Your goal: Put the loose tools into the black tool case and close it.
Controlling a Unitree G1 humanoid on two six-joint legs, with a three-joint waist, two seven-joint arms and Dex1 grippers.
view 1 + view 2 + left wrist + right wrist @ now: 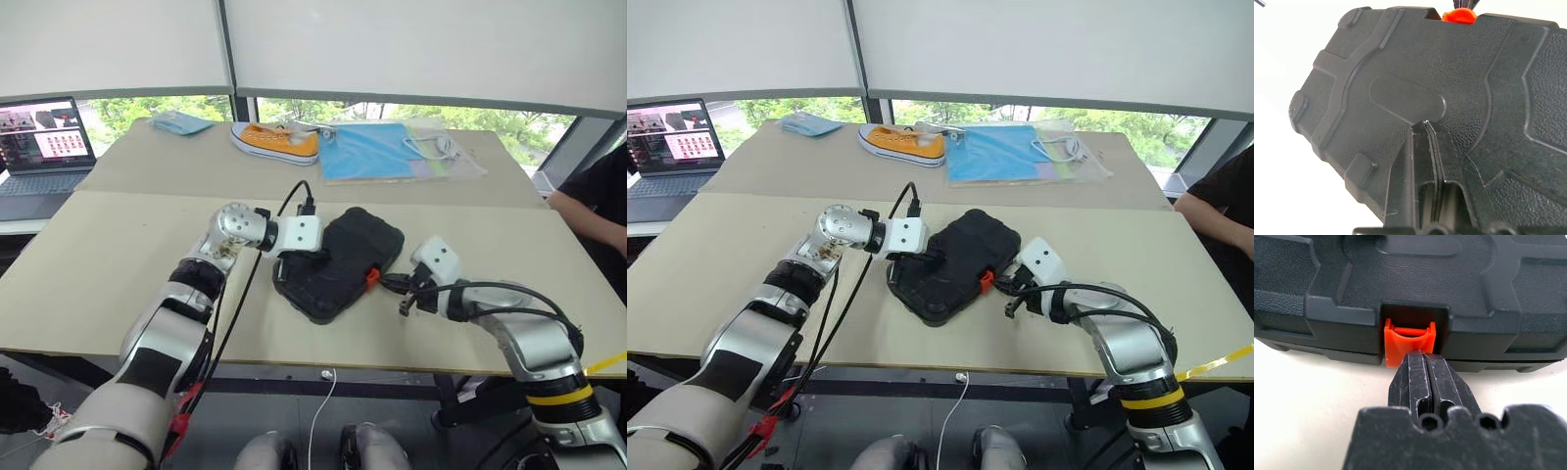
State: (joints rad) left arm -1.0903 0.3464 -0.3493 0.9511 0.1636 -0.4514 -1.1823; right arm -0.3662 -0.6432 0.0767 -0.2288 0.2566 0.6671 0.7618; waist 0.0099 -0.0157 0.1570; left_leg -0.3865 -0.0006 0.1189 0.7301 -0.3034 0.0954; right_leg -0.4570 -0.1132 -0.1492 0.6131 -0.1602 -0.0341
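Black tool case point(341, 262) lies closed on worktop point(118, 264). Left gripper point(1426, 126), closed, is pressed on lid; right gripper point(1423, 356), closed, is apparently touching orange latch point(1409, 341).

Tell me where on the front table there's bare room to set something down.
Bare tabletop lies between the left arm and the laptop, and between the black tool case and the person's sleeve. It is crowded around the case, where the left gripper and right gripper meet.

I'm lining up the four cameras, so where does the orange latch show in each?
Left eye: latch on the case's right edge, centre.
Right eye: same edge, centre.
Left wrist: top edge.
Right wrist: centre, at the right gripper's tips.
Shared landmark: the case.
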